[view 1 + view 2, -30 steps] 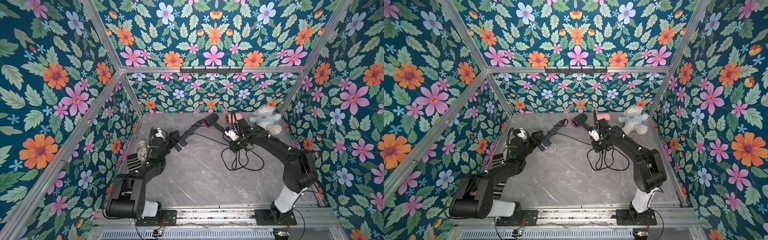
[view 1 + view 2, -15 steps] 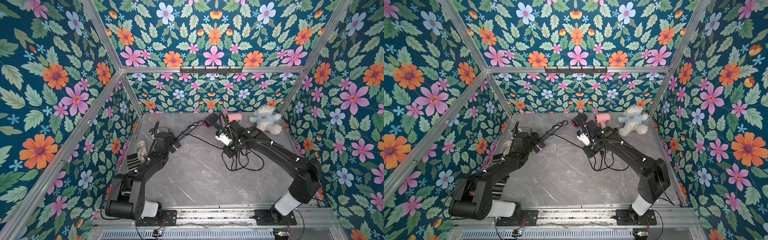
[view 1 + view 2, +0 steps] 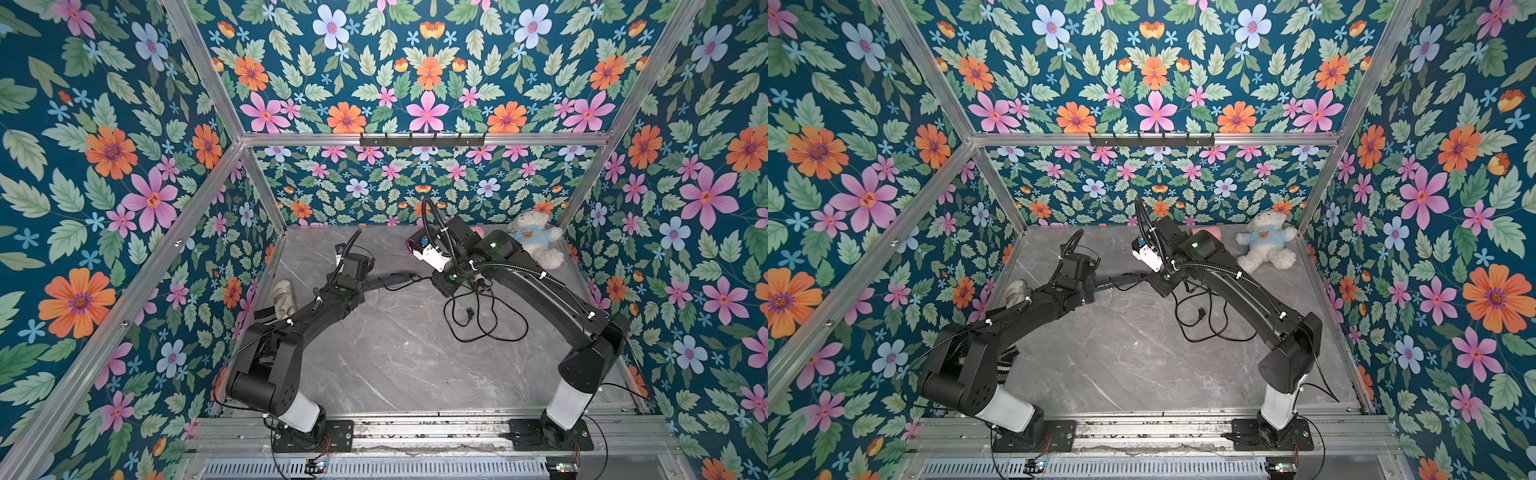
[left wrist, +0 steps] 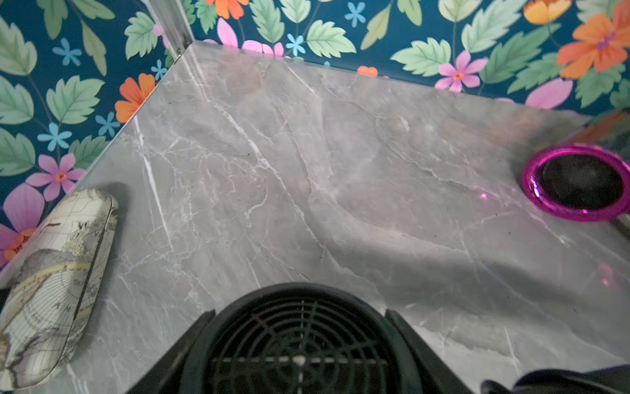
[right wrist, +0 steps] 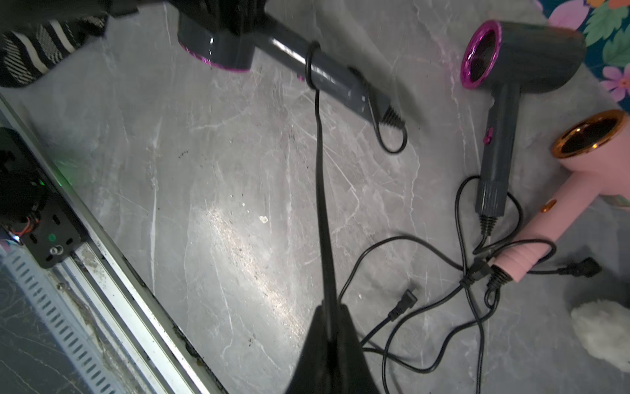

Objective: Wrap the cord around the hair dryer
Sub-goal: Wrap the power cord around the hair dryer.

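Jaws of my left gripper (image 4: 300,320) were clamped on hair dryer (image 5: 283,49) head, rear grille between them. My right gripper (image 5: 329,337) pinched cord (image 5: 320,177) tight; cord ran taut ahead of those jaws to single loop round handle.

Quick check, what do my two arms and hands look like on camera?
The left arm and right arm are matte black with white base segments. Ribbed black cable conduit runs along the right arm, tied with white clips. Black too: left hand, right hand.
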`<state>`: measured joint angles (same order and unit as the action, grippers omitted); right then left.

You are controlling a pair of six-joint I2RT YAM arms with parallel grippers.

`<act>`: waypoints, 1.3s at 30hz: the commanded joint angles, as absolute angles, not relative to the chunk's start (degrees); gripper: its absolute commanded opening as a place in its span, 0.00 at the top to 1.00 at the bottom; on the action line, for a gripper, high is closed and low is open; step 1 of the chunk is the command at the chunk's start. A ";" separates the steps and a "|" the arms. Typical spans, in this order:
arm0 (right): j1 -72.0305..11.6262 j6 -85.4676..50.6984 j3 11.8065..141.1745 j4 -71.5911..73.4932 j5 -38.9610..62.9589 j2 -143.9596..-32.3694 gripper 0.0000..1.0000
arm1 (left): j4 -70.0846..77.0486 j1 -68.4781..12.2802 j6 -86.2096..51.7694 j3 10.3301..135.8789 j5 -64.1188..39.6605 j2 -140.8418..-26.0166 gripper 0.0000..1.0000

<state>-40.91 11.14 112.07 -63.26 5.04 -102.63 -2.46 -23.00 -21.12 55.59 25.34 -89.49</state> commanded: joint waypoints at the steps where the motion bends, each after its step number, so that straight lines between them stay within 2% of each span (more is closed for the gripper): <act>1: -40.83 12.83 117.41 -65.37 6.97 -105.33 1.00 | -7.40 -24.29 -13.27 58.09 24.68 -90.85 1.00; 7: -38.00 11.89 128.60 -66.51 9.91 -112.12 1.00 | -12.30 -25.66 -7.47 60.55 15.43 -92.58 1.00; 15: -34.68 6.39 139.82 -68.27 14.26 -117.87 1.00 | -14.43 -26.10 -5.35 59.81 8.06 -93.96 1.00; 19: -33.22 0.71 146.83 -71.35 15.47 -120.36 1.00 | -15.51 -26.13 -6.54 59.89 11.26 -95.13 1.00; 21: -33.29 -2.94 151.18 -74.04 19.53 -120.83 1.00 | -16.62 -26.10 -9.79 60.60 14.56 -95.92 1.00; 27: -33.52 -9.18 148.60 -73.64 28.65 -117.79 1.00 | -17.42 -26.02 -17.16 63.69 11.24 -99.01 1.00; 31: -34.54 -6.34 145.28 -73.56 27.08 -114.96 1.00 | -17.96 -26.17 -16.34 66.34 9.10 -101.05 1.00; 34: -34.20 -0.01 143.13 -72.86 20.67 -113.34 1.00 | -17.52 -27.59 -10.86 66.09 8.41 -100.67 1.00; 39: -31.65 6.22 146.60 -75.71 17.33 -115.82 1.00 | -18.67 -29.09 -3.37 63.55 9.12 -97.92 1.00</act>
<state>-32.53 0.49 144.20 -79.33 19.16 -115.11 -12.01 -29.26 -12.60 64.60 4.49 -98.56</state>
